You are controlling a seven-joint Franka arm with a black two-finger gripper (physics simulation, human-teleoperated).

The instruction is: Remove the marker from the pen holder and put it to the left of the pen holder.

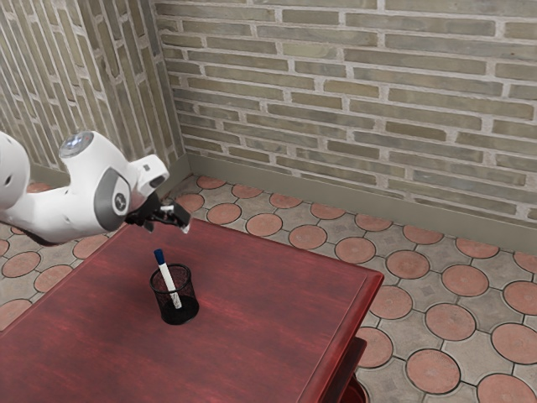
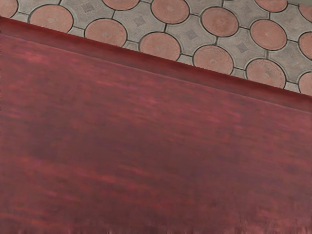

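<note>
- Gripper: black, seen in the exterior view by the table's far left corner as that view shows it. Whether it is released or clenched cannot be told from the pictures. The marker is not in its grasp; the two stand apart.
- Arm: white with grey joint covers, reaching in from the exterior view's left, bent downward at the hand.
- Marker: inside the holder, cap end up. White barrel with dark print low on it; blue cap clear above the rim. It tilts, the cap leaning toward the exterior view's left and the lower end visible through the mesh.
- Holder: black mesh cup, upright on the table, set in from the edges, somewhat closer to the exterior view's left edge than to its right edge.
- Table: reddish, streaked top with a raised-looking border. One corner points to the exterior view's right, with part of a lower shelf beneath that side. The wrist view records bare top and one straight edge.
- Floor: round terracotta tiles set in grey, beyond the table edge in both views.
- Wall: long, narrow bricks above a plain skirting.
</note>
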